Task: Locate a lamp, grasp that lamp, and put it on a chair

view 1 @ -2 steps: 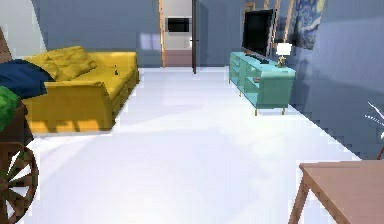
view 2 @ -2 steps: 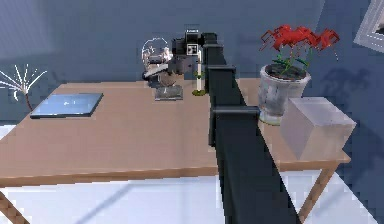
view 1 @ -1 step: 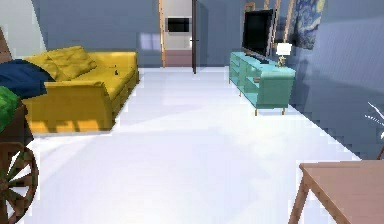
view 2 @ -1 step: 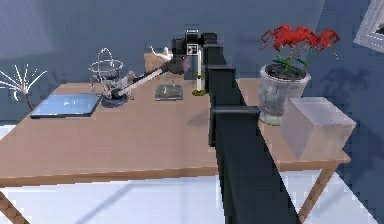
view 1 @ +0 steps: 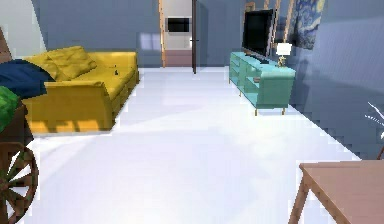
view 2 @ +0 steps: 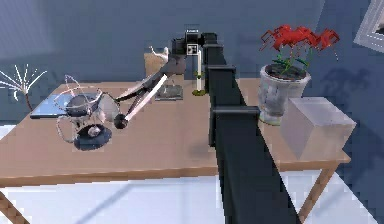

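While the forward view shows a sofa beyond the table, the arm side view puts the lamp on that table by the jaws, whose state I cannot tell; grasping seems in hand, needing a secure lift.

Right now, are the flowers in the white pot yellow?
No, the flowers in the white ribbed pot on the wooden table are red.

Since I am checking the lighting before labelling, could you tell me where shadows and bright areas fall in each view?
Forward view: the floor is brightly lit, with a soft shadow beside the sofa, and the doorway is bright. Arm side view: the table is evenly lit, and the flowers seem to cast a faint shadow on the wall.
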You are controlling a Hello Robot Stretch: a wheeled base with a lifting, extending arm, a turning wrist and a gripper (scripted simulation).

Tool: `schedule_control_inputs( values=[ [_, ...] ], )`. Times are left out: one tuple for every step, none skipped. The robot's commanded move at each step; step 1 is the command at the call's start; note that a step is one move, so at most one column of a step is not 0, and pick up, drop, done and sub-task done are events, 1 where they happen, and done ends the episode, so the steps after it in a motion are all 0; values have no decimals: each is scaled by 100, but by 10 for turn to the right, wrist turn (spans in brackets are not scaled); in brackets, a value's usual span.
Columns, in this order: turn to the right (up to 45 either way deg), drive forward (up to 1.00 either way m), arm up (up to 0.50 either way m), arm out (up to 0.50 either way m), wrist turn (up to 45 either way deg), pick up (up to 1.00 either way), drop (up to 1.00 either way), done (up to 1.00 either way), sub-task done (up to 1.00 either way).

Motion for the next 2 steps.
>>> schedule_control_inputs(
  values=[
    [0,0,0,0,-90,0,0,0,0],
    [0,0,0,-46,0,0,0,0,0]
  ],
)
